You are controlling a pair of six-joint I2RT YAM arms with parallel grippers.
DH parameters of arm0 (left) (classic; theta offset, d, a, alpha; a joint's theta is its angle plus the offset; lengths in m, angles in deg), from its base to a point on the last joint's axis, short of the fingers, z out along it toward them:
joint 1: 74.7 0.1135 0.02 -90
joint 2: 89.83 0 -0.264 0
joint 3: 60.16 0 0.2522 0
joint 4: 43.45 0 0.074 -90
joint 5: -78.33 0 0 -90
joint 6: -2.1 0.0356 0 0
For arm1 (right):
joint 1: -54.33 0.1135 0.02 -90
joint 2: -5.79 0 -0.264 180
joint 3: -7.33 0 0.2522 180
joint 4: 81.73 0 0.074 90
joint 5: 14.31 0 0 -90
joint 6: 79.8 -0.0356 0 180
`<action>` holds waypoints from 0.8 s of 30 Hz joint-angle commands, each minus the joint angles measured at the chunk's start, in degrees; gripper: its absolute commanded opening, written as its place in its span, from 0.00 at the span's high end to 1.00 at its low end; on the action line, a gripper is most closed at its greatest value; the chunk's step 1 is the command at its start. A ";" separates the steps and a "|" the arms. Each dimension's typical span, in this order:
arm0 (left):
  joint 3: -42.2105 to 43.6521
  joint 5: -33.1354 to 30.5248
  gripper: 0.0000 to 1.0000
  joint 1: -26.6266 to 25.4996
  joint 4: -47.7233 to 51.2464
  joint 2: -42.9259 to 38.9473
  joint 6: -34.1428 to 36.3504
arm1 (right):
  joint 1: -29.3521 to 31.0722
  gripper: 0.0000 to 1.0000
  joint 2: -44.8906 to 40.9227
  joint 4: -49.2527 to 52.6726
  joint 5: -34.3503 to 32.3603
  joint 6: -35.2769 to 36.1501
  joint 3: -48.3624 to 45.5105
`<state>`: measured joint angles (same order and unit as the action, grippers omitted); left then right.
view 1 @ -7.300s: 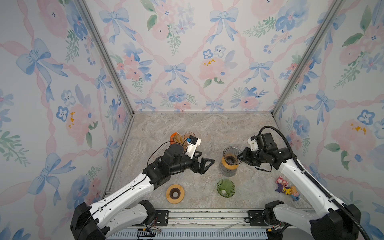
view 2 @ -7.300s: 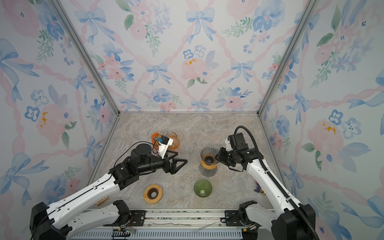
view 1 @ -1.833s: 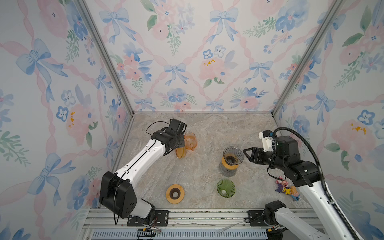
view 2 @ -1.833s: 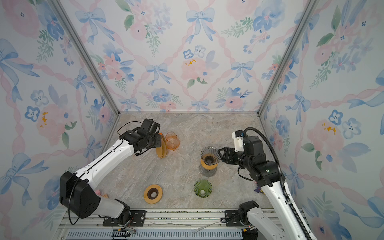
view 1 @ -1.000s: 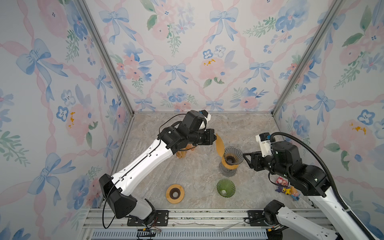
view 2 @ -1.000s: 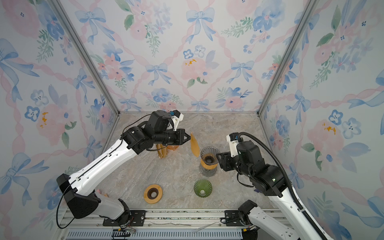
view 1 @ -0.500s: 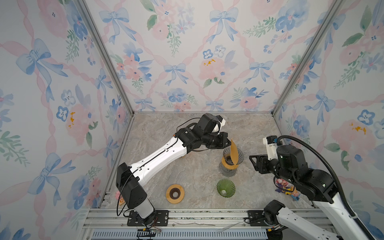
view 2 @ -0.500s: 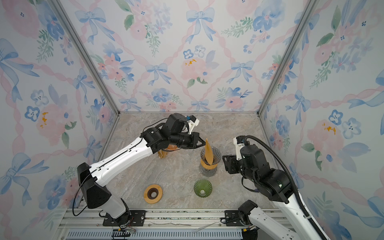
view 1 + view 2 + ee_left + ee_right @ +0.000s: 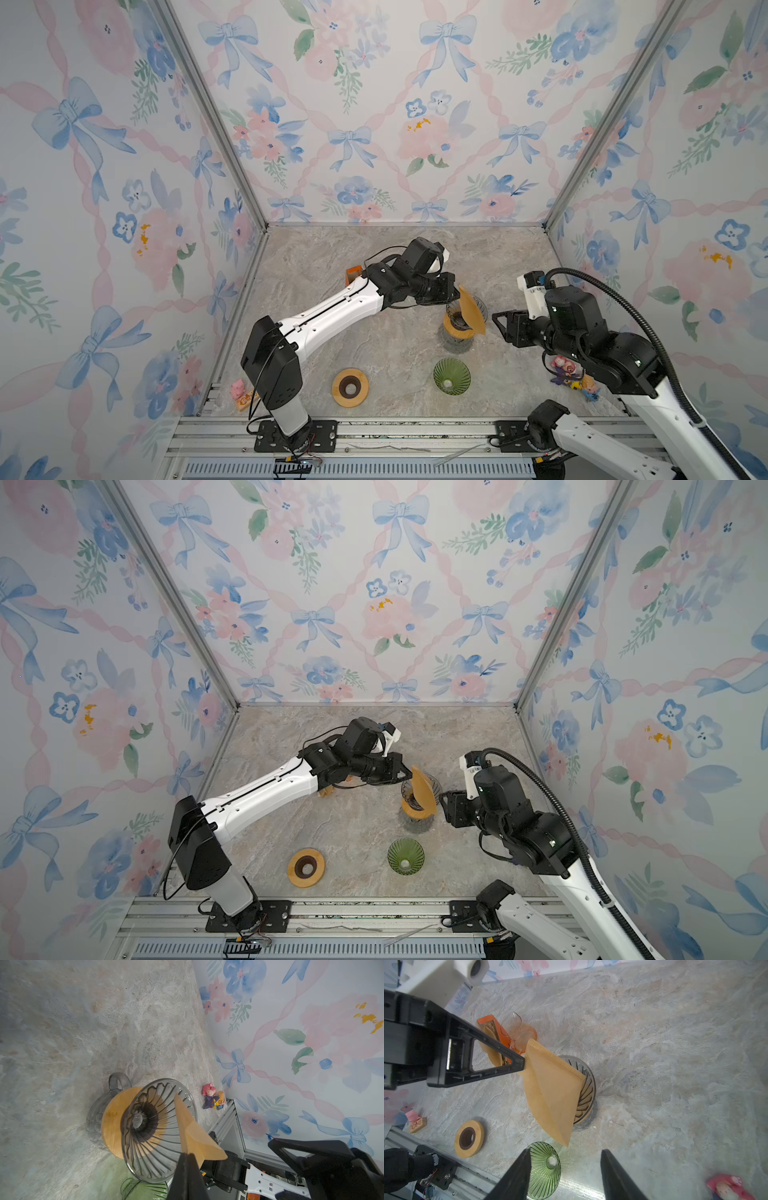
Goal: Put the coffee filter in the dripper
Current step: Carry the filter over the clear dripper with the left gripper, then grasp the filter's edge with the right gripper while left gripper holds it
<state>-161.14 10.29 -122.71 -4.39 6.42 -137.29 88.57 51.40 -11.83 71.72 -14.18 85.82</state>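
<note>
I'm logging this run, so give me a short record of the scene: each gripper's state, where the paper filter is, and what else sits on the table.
left gripper: shut on one edge of the brown paper coffee filter
filter: partly opened, hanging over the clear glass dripper, not seated in it
dripper: upright on a round wooden collar atop a clear glass carafe
right gripper: open, empty, apart from the dripper
other items: green ribbed glass dripper, round wooden ring, both untouched
task: filter not yet placed
</note>
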 commanded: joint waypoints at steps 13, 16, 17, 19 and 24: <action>8.98 -6.37 0.63 0.66 -6.41 -7.07 9.81 | 0.81 0.47 5.66 -2.41 4.56 1.00 2.02; 18.33 -7.54 0.59 0.64 -17.30 -13.15 10.14 | 1.03 0.47 6.31 -2.61 5.20 1.87 2.19; 21.56 -7.34 0.57 0.64 -20.63 -15.30 9.72 | 1.31 0.47 6.48 -2.69 4.96 2.05 2.31; 26.77 -6.68 0.55 0.72 -26.54 -18.35 8.61 | 1.83 0.47 7.01 -2.77 4.34 2.47 2.64; 35.80 -6.78 0.51 0.55 -35.25 -23.28 7.12 | 3.64 0.47 9.93 -2.24 2.36 3.72 4.02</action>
<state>-128.62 4.17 -121.92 -30.81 -15.44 -129.97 90.82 59.92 -14.17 75.75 -12.11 87.46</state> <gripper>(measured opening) 0.488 0.525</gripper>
